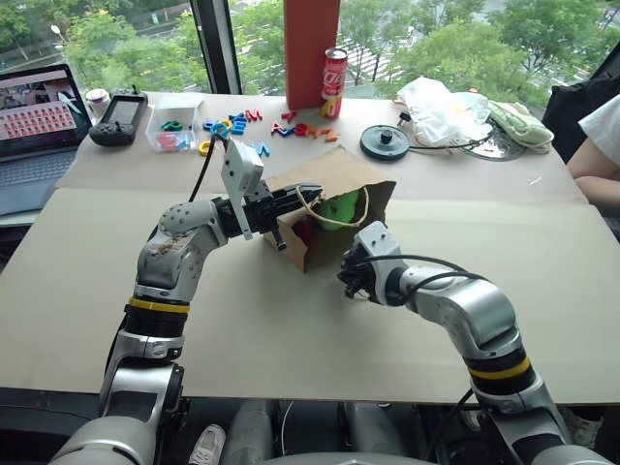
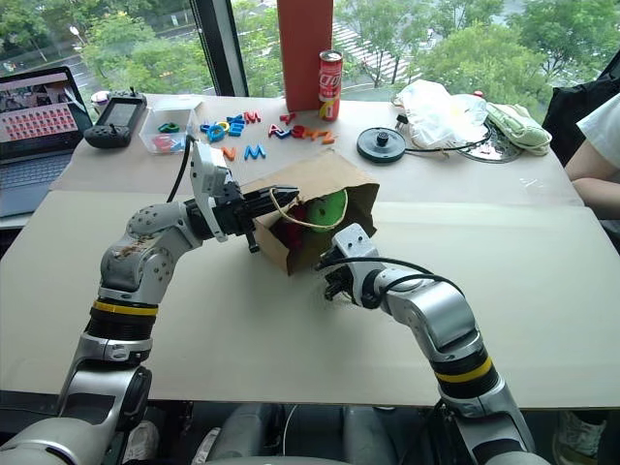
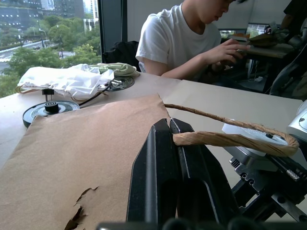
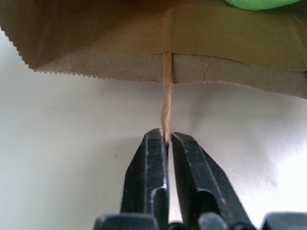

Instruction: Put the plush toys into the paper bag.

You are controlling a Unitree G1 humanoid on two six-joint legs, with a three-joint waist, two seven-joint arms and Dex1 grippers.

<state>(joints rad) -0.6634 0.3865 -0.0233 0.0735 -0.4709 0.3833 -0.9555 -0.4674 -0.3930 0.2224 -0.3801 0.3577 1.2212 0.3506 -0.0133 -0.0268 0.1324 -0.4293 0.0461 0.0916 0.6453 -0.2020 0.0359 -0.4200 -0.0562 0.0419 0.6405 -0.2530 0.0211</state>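
Our left gripper (image 3: 169,125) has its two black fingers pressed tight together on a twine handle (image 3: 230,139) of the paper bag (image 1: 334,208) — the loop comes out from between the tips and bends away to one side. Our right gripper (image 4: 165,139) is pinched shut too, on the other twine handle (image 4: 166,91), which runs straight from its fingertips up to the bag's zigzag edge.

The brown paper bag lies on its side near the middle of the table (image 1: 291,320), with its open mouth facing us. Our left gripper holds it at the top of the mouth and our right gripper sits low, just in front of the mouth.

Inside the bag we can see both plush toys — the light green blob (image 1: 341,205) and, deeper in the shade, the red chili pepper (image 2: 293,217).

Along the far edge of the table stand a red soda can (image 1: 333,82) and a tall red box (image 1: 311,48), with colourful plastic letters (image 1: 242,124) spread beside them. A laptop (image 1: 34,121) sits at the far left corner. Near the far right corner are a white plastic bag (image 1: 441,108) and a pale green cloth (image 1: 518,124). A person in a white shirt (image 3: 180,40) sits at the right edge.
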